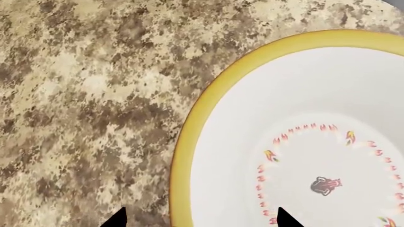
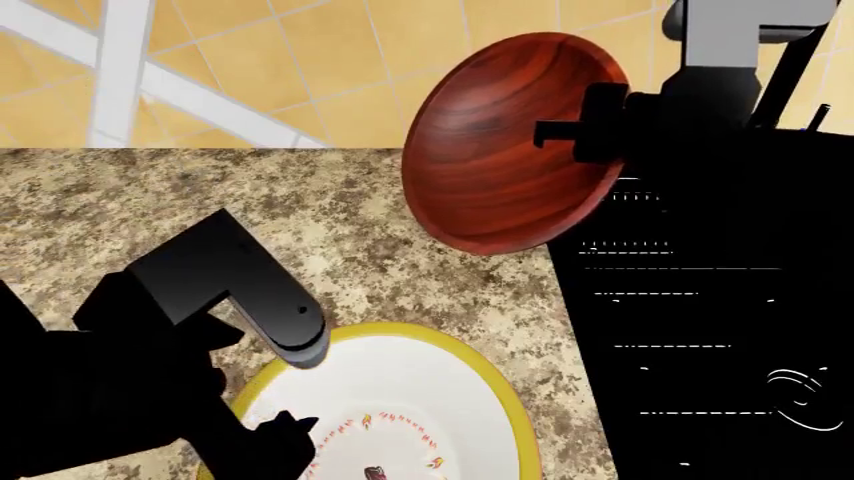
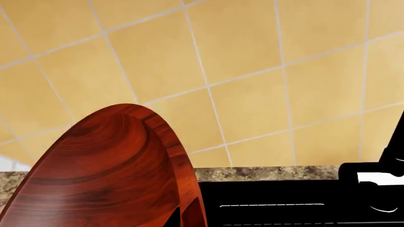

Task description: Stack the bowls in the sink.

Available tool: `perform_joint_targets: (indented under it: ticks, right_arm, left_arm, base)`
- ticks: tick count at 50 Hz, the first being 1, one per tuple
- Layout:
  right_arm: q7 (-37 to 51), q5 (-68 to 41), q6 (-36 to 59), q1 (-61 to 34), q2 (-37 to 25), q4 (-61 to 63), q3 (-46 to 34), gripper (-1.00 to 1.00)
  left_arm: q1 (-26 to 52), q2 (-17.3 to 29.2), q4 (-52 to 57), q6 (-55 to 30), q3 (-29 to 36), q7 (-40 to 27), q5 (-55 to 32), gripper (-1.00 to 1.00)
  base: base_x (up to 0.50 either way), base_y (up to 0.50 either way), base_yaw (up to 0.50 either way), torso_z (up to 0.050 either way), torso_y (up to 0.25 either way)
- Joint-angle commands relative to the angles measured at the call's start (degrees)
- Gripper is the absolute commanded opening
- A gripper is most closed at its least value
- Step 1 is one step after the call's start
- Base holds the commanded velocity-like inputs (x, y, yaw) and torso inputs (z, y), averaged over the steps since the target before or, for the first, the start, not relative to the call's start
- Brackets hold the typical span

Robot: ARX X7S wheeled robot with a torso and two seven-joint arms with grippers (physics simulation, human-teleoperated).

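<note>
Aloft — wooden bowl point(image 2: 507, 140) in right hand point(image 2: 587, 130)

Shallow bowl point(image 2: 400, 400) on the countertop point(image 2: 400, 240), left of the sink point(image 2: 707, 330); deep bowl point(image 2: 507, 140) tilted in the air behind it, overlapping the sink's edge.

The deep wooden bowl point(image 2: 501, 150) is reddish-brown with darker curving grain bands; the wide shallow bowl point(image 1: 315, 94) is white with a yellow rim, a ring of small red and yellow marks and a dark red figure at its centre; the speckled granite countertop point(image 2: 400, 250) is mottled beige and brown; the glossy sink point(image 2: 707, 330) is black with thin white highlights; the tiled wall point(image 3: 252, 61) is orange-yellow with pale grout lines
</note>
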State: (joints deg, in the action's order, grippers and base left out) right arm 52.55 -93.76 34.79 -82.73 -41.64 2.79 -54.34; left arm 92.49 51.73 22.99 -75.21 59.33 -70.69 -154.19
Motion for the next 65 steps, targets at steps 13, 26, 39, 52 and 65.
perform_joint_targets:
  ticks: [13,26,39,52,65]
  right_arm:
    - [-0.36,1.44,-0.31,0.58,-0.35,0.38,0.61,-1.00]
    - [-0.90,2.12,-0.38,0.88,-0.18,-0.08,0.34,-1.00]
    - [-1.01,2.64,-0.23,0.87,-0.17,-0.01,0.15,-1.00]
    - [-1.60,5.96,-2.06,0.61,-0.93,1.61,0.58,-1.00]
    - [0.89,6.44,-4.63,0.21,-3.57,4.65,3.32,-1.00]
  left_arm:
    - [-7.39,-0.22,1.11,-0.03,-2.04,4.54,6.31,1.00]
    - [-10.80,0.41,1.44,-0.18,-3.54,7.01,9.51,1.00]
    - [-10.73,0.76,1.70,0.89,-4.44,7.70,10.21,-1.00]
    - [-7.18,3.15,1.07,1.51,-6.98,6.89,11.36,-1.00]
    - [-4.19,7.25,-0.49,3.19,-9.75,5.38,13.13,-1.00]
  base:
    - [0.00,0.00,0.00,0.000,0.000]
    - [0.00,0.00,0.00,0.000,0.001]
    - [0.00,0.00,0.00,0.000,0.000]
    - [0.00,0.00,0.00,0.000,0.000]
    - [0.00,0.00,0.00,0.000,0.000]
